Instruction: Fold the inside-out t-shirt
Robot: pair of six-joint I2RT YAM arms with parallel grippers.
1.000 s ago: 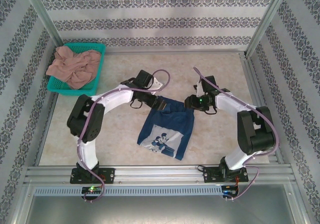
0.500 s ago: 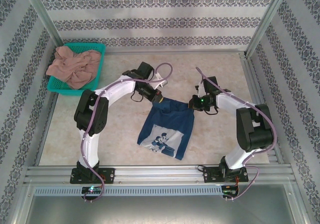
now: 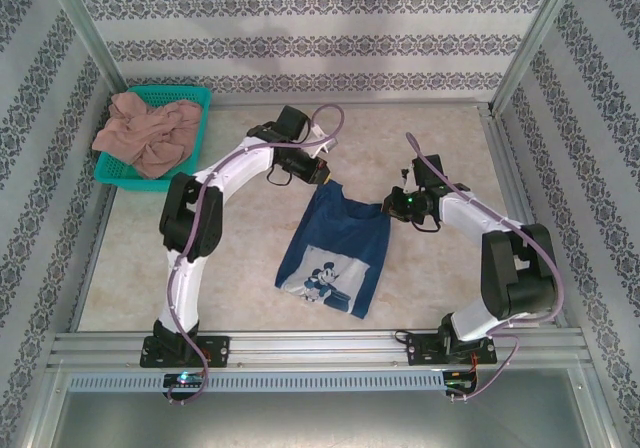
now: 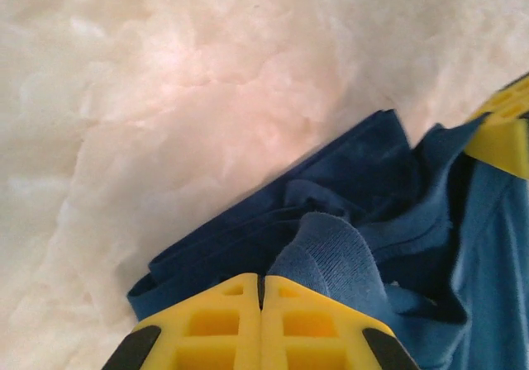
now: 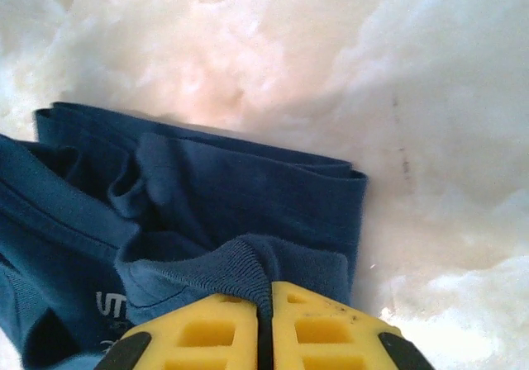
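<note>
While both claws are pressed together on cloth, the dark blue t-shirt point(image 3: 335, 253) lies spread in the middle of the counter point(image 3: 240, 258), between the two arms and somewhat toward the near edge. The left claw point(image 3: 322, 175) pinches the shirt's far left corner, and the right claw point(image 3: 388, 206) pinches its far right corner. The far hem runs between them. In the left wrist view, the yellow fingers point(image 4: 223, 320) meet with a ridge of blue knit bunched up just beyond their tips, and layered folds of the shirt lie flat on the pale marbled counter beyond. In the right wrist view, that claw's yellow fingers point(image 5: 322, 324) likewise close on a rolled edge of fabric, with stacked hems lying flat behind it. A white cartoon print shows on the part of the shirt nearest the near edge.

At the far left corner of the counter sits a teal basket point(image 3: 195, 98). It holds a crumpled pinkish-tan garment point(image 3: 148, 133), which fills the basket and spills over its left rim.
</note>
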